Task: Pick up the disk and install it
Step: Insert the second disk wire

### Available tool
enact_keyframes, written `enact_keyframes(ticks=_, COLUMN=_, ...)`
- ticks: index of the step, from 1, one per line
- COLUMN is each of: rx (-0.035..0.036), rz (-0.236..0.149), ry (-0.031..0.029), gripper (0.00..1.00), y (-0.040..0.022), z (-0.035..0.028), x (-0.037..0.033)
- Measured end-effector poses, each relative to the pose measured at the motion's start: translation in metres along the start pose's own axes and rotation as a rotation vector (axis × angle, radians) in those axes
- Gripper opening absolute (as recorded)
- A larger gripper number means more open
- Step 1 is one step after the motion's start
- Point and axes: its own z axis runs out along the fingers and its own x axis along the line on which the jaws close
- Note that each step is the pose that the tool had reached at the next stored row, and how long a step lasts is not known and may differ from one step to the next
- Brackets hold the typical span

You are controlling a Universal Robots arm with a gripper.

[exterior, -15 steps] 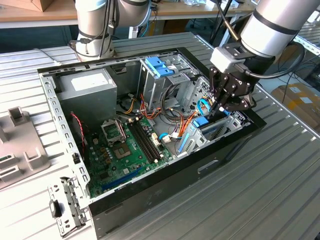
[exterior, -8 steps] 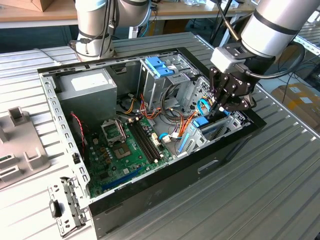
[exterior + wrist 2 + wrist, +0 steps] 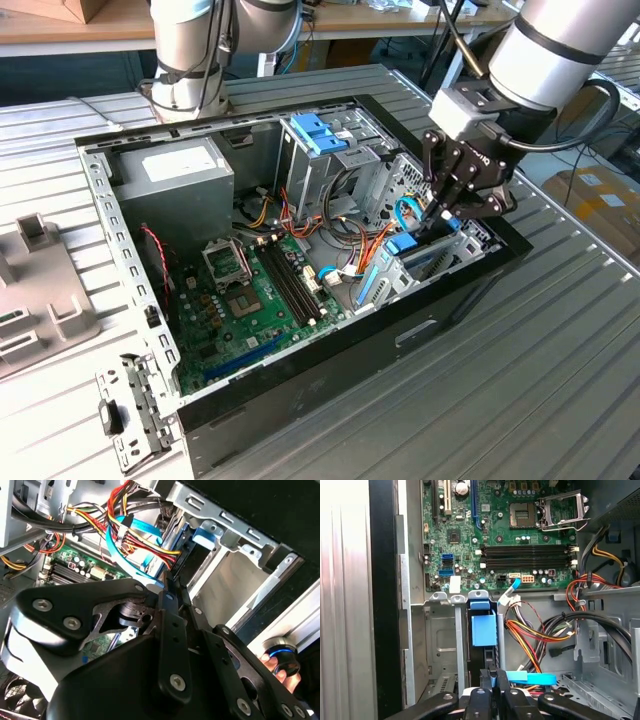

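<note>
One disk (image 3: 483, 625) sits upright in the drive bay (image 3: 440, 645) at lower centre of the first wrist view, its light-blue rail end showing. I can read no writing except the brand name on my claw. My claw (image 3: 491, 679) hangs just above it, fingers (image 3: 485, 677) pinched nearly together, grasping something thin. Motherboard (image 3: 505, 525) lies beyond.

- We see the disk (image 3: 483, 630) standing on edge in the drive bay slot, its light-blue rail end facing up
- In the exterior view, the disk (image 3: 402, 246) sits near the case's right corner
</note>
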Motion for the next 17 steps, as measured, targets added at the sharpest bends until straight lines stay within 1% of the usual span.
enact_keyframes(ticks=4, rx=-0.0024, rz=-0.019, ry=0.0006, gripper=0.16, y=-0.0033, z=0.0001, x=-0.0002)
enact_keyframes(ticks=11, rx=-0.0028, rz=-0.022, ry=-0.0003, gripper=0.16, y=-0.0037, z=0.0024, x=-0.0001)
enact_keyframes(ticks=13, rx=-0.003, rz=-0.023, ry=-0.0037, gripper=0.16, y=-0.0037, z=0.0027, x=-0.0001)
enact_keyframes(ticks=15, rx=-0.0033, rz=-0.023, ry=-0.0099, gripper=0.16, y=-0.0036, z=0.0029, x=-0.0001)
enact_keyframes(ticks=17, rx=-0.0034, rz=-0.023, ry=-0.0142, gripper=0.16, y=-0.0036, z=0.0031, x=0.0004)
